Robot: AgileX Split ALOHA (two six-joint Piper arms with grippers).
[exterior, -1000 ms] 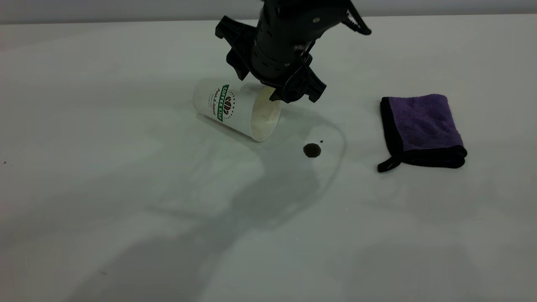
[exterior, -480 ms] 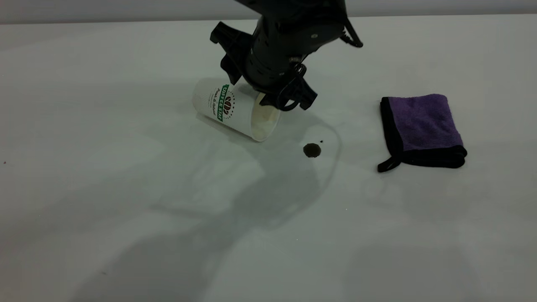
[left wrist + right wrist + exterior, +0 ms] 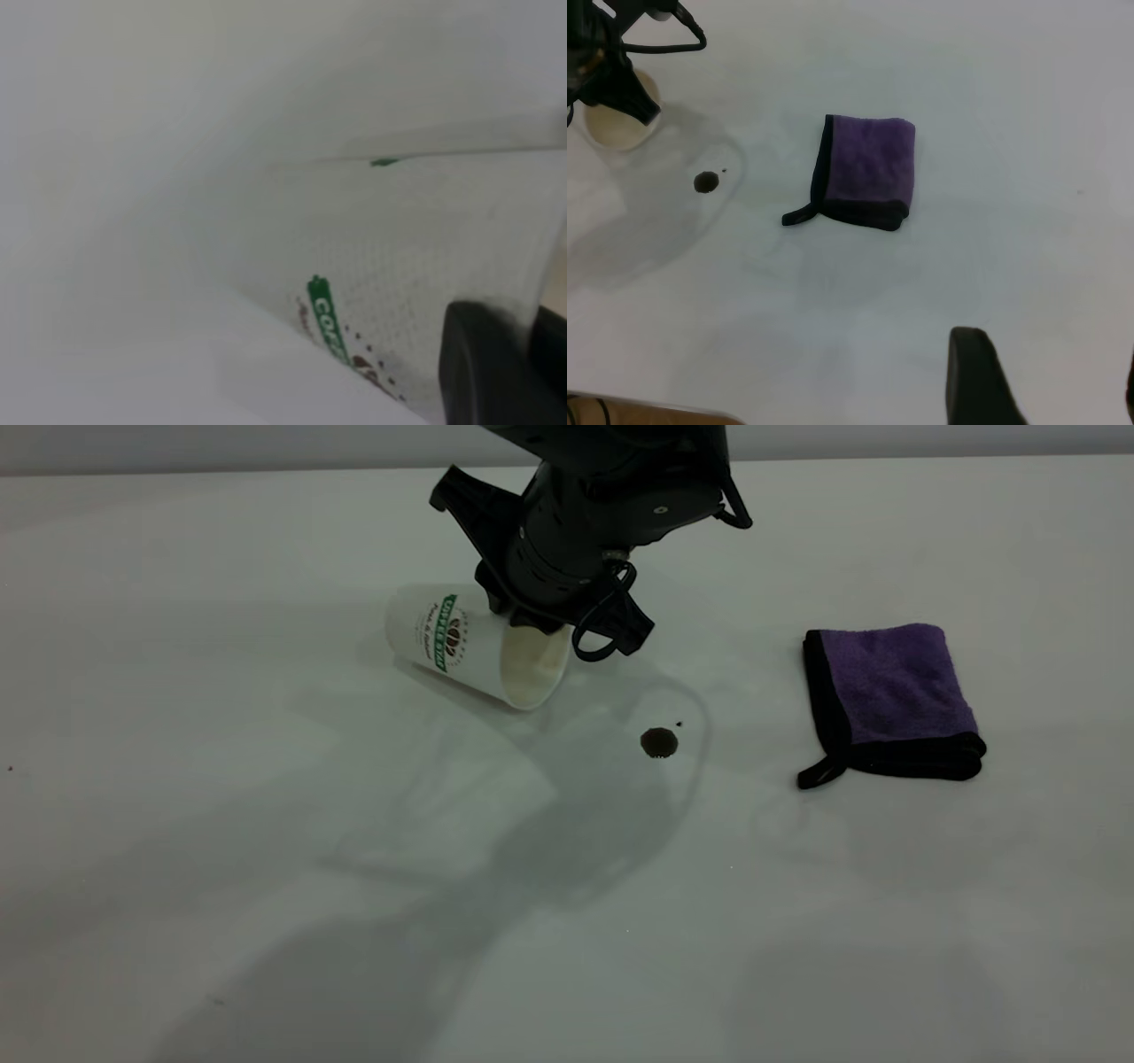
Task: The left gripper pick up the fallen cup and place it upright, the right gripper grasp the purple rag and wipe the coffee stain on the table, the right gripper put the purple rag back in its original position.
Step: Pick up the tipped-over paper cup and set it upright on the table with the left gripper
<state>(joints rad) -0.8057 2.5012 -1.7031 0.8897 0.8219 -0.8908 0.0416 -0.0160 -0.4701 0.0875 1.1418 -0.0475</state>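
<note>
Exterior view: the black left gripper [image 3: 532, 615] sits at the rim of the white paper cup with the green band [image 3: 461, 646], which lies on its side on the plain white-grey table [image 3: 221, 824]. It appears clamped on the rim, though the fingertips are hidden behind the arm. Rotating gently until the mouth faces up should avoid crushing the rim. The small round brown coffee stain [image 3: 658, 742] lies near; the folded purple rag with black edging [image 3: 895, 700] lies well apart.

Left wrist view: the cup wall [image 3: 425, 266] fills the frame beside one dark finger [image 3: 483, 367].

Right wrist view: the right gripper [image 3: 1045, 376] hangs away from the rag [image 3: 864, 173], its fingers spread and empty, partly cut off.
</note>
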